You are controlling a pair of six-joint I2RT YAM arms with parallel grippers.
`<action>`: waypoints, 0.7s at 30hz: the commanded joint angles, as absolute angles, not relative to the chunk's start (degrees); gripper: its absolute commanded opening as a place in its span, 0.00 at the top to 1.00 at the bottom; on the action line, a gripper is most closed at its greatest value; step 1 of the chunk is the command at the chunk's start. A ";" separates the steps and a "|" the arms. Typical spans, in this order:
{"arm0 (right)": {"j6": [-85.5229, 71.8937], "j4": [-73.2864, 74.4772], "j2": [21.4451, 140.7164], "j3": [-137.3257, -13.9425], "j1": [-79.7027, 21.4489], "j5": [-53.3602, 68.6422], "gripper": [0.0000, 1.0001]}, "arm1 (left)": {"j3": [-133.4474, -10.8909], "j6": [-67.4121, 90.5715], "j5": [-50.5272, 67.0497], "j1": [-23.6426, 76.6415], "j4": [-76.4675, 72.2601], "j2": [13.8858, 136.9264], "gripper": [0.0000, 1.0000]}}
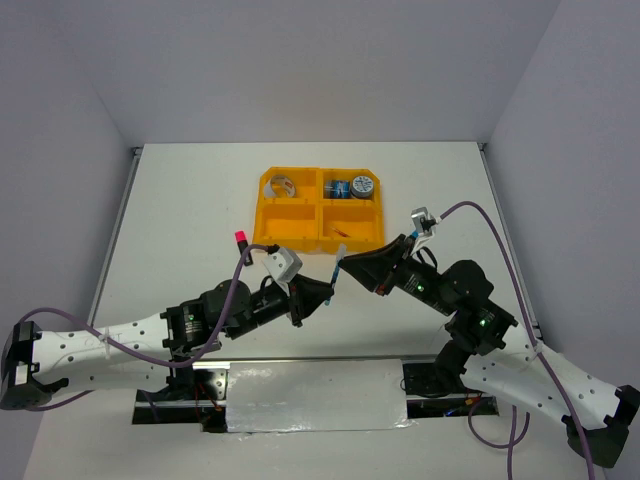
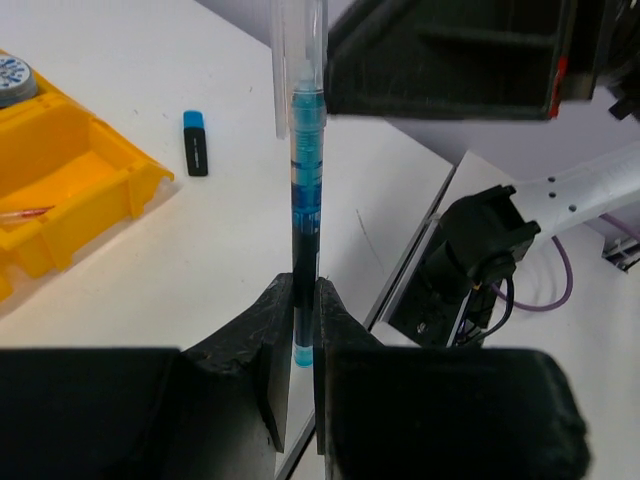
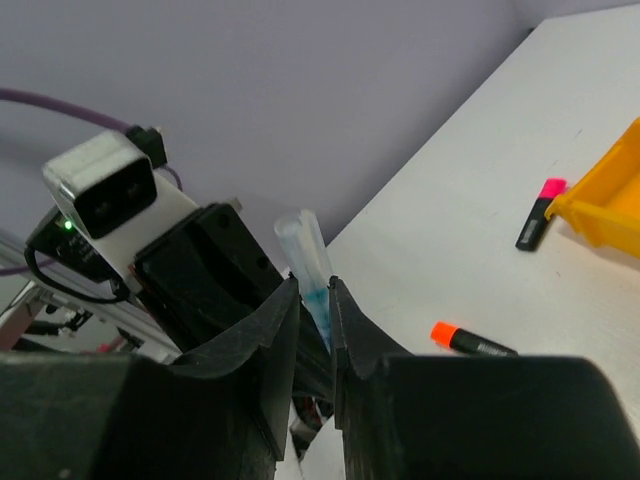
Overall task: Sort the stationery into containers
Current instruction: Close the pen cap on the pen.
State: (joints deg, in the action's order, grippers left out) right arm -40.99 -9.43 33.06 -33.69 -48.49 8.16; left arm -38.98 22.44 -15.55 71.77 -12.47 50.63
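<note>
Left jaws, nearest the lens in their own wrist view, are clenched on the lower end of a thin blue pen (image 2: 303, 250). They hold it upright in the air above the tabletop (image 2: 120, 40), not inside any compartment. The pen's clear upper end runs between the right jaws, which reach in from the side. In the right wrist view those jaws stand close on either side of the barrel, but I cannot tell whether they press it or merely flank it.

With one arm at each end and the pen clear of the surface, this looks like a hand-over between the arms. Most likely it changes the grip so the pen can be laid flat rather than dropped on end.

From above, the meeting point sits just short of the orange tray (image 1: 319, 203), near its front edge, so whichever arm keeps the pen has a short reach. One back compartment holds a tape roll (image 1: 283, 185) and the other back one holds more rolls. A red pen (image 2: 25, 213) lies in a front compartment, so that is probably where this pen belongs.

Three markers wait loose on the tabletop: a blue-capped marker (image 2: 196, 142), a pink-capped marker (image 3: 540, 215) and an orange-capped marker (image 3: 475, 342). The sorting looks partly done.
</note>
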 commanded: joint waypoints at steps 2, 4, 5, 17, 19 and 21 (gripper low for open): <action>-39.64 -6.33 32.52 -33.93 -49.66 12.92 0.73 | -39.38 21.36 -17.14 71.72 -22.15 50.98 1.00; -39.55 -6.42 32.17 -33.75 -49.75 12.83 0.72 | -39.38 21.45 -17.23 71.72 -22.32 51.15 1.00; -39.38 -6.33 32.17 -33.66 -49.75 12.83 0.72 | -39.29 21.36 -17.31 71.72 -22.32 51.07 1.00; -38.67 -9.14 32.26 -32.78 -50.36 13.89 0.60 | -39.11 21.62 -16.26 71.72 -22.59 50.98 1.00; -38.50 -9.49 32.08 -32.70 -50.54 13.36 0.60 | -38.94 21.80 -15.74 71.72 -22.76 51.33 1.00; -38.15 -9.75 31.91 -32.70 -50.45 12.84 0.60 | -38.67 21.97 -15.38 71.72 -22.94 51.59 1.00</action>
